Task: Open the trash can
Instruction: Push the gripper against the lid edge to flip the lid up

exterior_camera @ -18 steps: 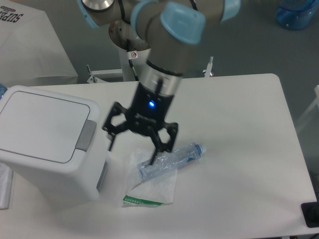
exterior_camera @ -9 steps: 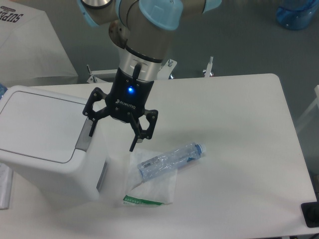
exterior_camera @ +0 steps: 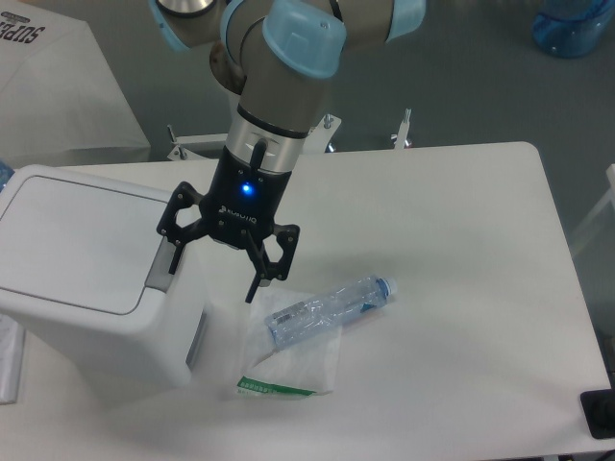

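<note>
The white boxy trash can (exterior_camera: 91, 288) stands at the left of the table with its flat lid (exterior_camera: 77, 240) shut. A grey push-button tab (exterior_camera: 163, 264) sits at the lid's right edge. My gripper (exterior_camera: 211, 279) hangs open just right of the can. Its left fingertip (exterior_camera: 174, 261) is right over the grey tab; touching cannot be told. The right fingertip (exterior_camera: 253, 290) hovers over the table with nothing between the fingers.
A crushed clear plastic bottle (exterior_camera: 332, 307) lies on a white plastic bag (exterior_camera: 293, 355) with a green strip, just right of the can. A black object (exterior_camera: 601, 413) sits at the table's front right corner.
The gripper moved left from above the bottle to the can's right edge, then dropped slightly, bringing its left finger over the grey tab. The lid stays shut.
</note>
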Robot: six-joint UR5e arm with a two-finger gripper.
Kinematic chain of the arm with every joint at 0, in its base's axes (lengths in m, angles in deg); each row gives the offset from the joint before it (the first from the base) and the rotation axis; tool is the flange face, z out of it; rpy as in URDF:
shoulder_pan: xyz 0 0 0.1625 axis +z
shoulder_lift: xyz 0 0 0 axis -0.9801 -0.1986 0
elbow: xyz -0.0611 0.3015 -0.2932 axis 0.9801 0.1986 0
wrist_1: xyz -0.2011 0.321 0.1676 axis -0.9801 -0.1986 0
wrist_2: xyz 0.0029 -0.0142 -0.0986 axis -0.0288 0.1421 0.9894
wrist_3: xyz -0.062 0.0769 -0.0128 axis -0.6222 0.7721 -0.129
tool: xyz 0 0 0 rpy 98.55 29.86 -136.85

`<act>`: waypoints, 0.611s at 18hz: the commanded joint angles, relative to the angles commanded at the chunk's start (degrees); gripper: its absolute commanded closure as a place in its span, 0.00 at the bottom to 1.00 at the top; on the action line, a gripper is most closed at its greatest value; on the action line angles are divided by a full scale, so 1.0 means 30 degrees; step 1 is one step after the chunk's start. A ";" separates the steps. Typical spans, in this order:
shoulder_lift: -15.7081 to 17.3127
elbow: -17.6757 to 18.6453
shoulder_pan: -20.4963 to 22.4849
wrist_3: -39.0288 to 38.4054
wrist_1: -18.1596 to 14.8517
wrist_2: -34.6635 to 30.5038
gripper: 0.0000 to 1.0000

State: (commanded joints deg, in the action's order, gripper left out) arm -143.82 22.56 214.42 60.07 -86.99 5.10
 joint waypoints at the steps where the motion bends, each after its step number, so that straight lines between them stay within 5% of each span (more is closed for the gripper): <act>1: 0.0000 0.0030 -0.0058 0.0000 0.0000 0.0000 0.00; 11: 0.0029 0.0178 -0.0234 -0.0058 0.0000 -0.0234 0.00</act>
State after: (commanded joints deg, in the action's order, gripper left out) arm -143.74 23.09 213.72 59.89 -86.99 4.39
